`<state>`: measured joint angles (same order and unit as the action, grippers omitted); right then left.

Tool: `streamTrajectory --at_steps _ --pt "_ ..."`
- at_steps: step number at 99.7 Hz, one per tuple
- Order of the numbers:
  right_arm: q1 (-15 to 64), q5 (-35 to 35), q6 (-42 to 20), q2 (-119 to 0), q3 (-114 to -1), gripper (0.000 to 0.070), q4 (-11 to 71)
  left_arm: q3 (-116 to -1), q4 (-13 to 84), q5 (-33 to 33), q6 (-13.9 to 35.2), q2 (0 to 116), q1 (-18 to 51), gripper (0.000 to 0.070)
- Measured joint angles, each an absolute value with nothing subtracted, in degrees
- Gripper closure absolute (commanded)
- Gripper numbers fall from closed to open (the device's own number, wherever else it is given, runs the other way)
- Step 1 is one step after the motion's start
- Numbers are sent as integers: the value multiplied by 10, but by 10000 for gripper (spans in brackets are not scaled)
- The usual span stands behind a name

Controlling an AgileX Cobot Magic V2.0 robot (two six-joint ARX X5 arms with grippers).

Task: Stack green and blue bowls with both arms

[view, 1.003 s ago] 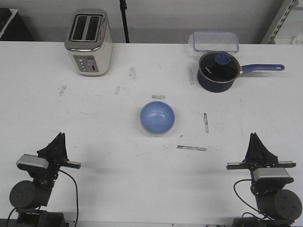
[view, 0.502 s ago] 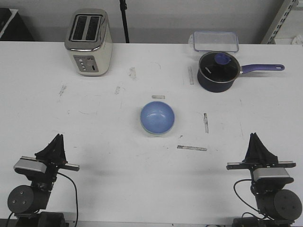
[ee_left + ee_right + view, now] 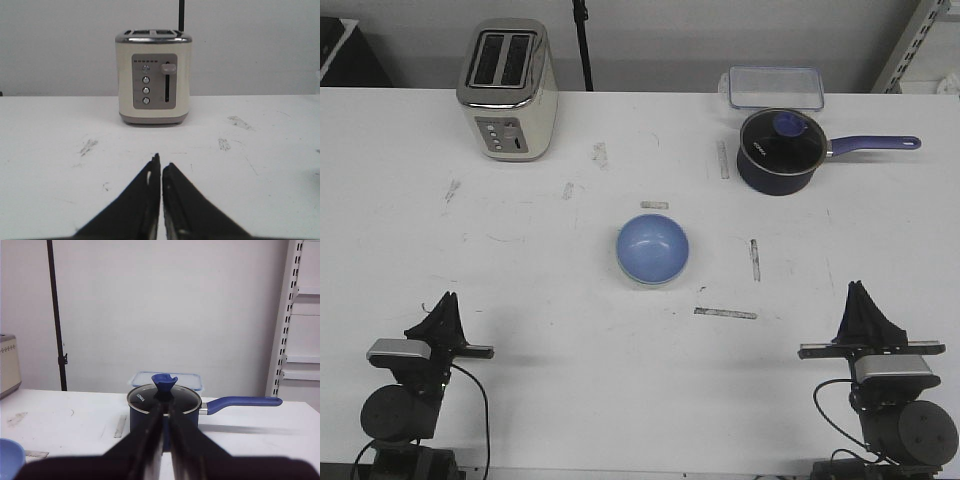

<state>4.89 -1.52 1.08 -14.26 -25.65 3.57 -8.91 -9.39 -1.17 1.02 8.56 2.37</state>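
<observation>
The blue bowl sits upright in the middle of the table, and its edge also shows in the right wrist view. A thin pale rim shows along its near side. I cannot tell whether that is the green bowl under it, and no separate green bowl is in view. My left gripper is moving at the near left, shut and empty, and points at the toaster in the left wrist view. My right gripper rests at the near right, shut and empty, and points at the saucepan in the right wrist view.
A cream toaster stands at the far left, also in the left wrist view. A navy saucepan with a lid and purple handle stands at the far right, also in the right wrist view. A clear lidded box lies behind it.
My left arm has drawn back a little toward the table's near edge and is still moving. The right arm and the blue bowl have not moved.
</observation>
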Motion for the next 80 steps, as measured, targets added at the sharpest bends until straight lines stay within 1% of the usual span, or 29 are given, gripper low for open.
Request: streamTrajectory --at_steps 10,32,46,58,80 --pt "49 -15 11 -143 -256 690 36 -70 -95 -12 25 77 21 699" --pt "49 -15 11 -143 -256 690 36 -20 -95 -12 30 33 16 699" --pt "49 -15 11 -143 -256 690 36 -20 -86 -11 29 2 14 699" --pt "49 -15 11 -143 -256 690 36 -20 -66 -13 28 3 8 699" --pt "49 -15 11 -143 -256 690 36 -20 -67 -13 37 3 8 699"
